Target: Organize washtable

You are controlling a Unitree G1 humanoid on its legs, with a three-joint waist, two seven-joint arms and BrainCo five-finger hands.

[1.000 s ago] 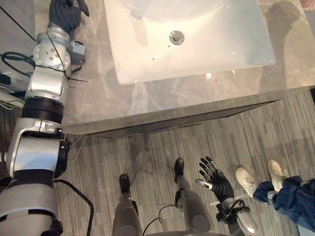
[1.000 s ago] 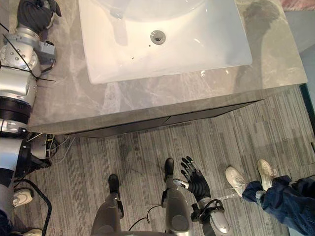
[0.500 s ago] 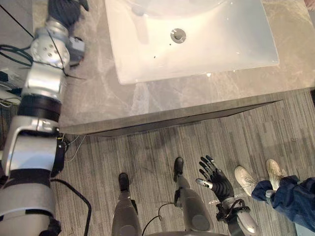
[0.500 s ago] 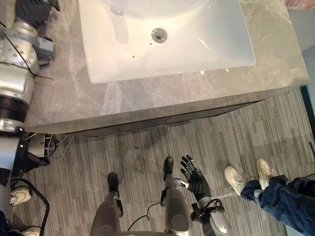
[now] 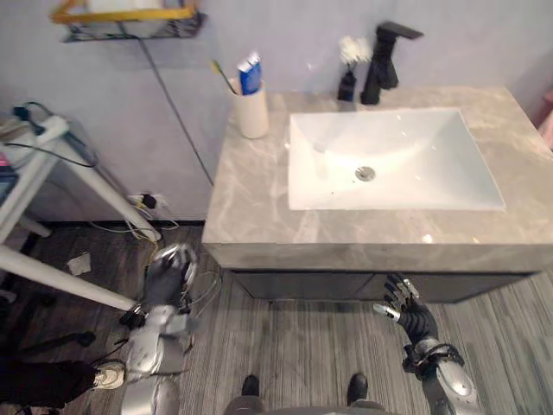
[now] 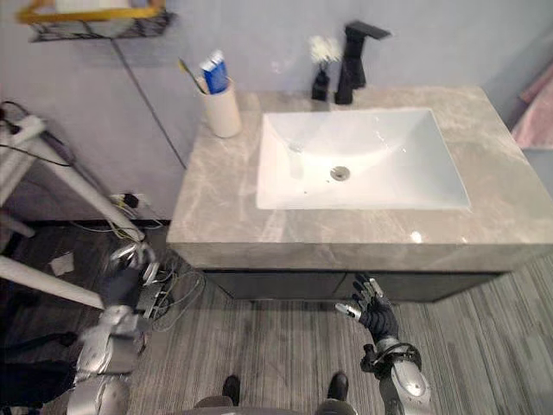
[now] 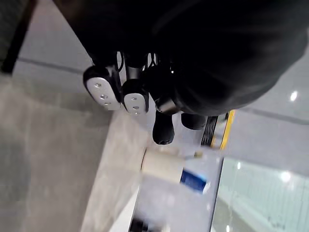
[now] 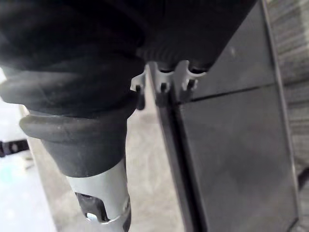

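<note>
The striped grey floor (image 5: 302, 354) runs under a grey marble bench (image 5: 259, 199) with a dark cabinet front (image 5: 346, 285) below its top. A white rectangular sink (image 5: 432, 173) is sunk into the bench, about midway between its ends. To the left of the bench stands a white frame (image 5: 78, 169), and a yellow-edged shelf (image 5: 125, 22) hangs on the wall above it. A black faucet (image 5: 384, 56) rises behind the sink. A cream cup (image 5: 253, 117) stands upright at the bench's back left corner, well apart from both hands.

The left hand (image 5: 162, 284) hangs low over the floor beside the bench's front left corner, its fingers (image 7: 102, 91) curled with nothing in them. The right hand (image 5: 410, 316) is low before the cabinet front, fingers spread straight and empty.

A small black vase (image 5: 347, 85) with a white tuft stands just left of the faucet. A blue and white tube (image 5: 250, 73) and a toothbrush (image 5: 222, 76) stick up from the cup.
</note>
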